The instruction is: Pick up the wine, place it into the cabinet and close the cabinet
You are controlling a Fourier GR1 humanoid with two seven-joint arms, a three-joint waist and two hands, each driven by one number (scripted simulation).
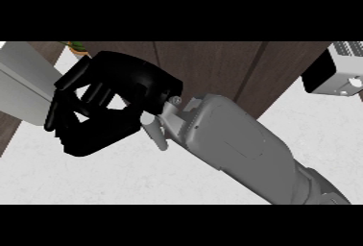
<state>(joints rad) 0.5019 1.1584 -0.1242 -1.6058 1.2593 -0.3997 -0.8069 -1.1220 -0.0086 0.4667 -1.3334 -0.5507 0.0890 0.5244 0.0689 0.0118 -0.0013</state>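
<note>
My right hand (117,84) is raised close to the view at the centre left, and its grey forearm (241,149) runs in from the lower right. The fingers (64,103) are relaxed and slightly bent, with the counter showing through the gaps between them, and they hold nothing. They reach to the edge of a light grey cabinet door (21,89) at the left. Behind the hand stands a dark wooden cabinet front (212,62). No wine bottle shows in this view. The left hand is out of sight.
A white appliance with a black face (333,72) sits at the upper right. A small plant (77,46) peeks in at the upper left. The white speckled counter (106,178) spreads below the hand.
</note>
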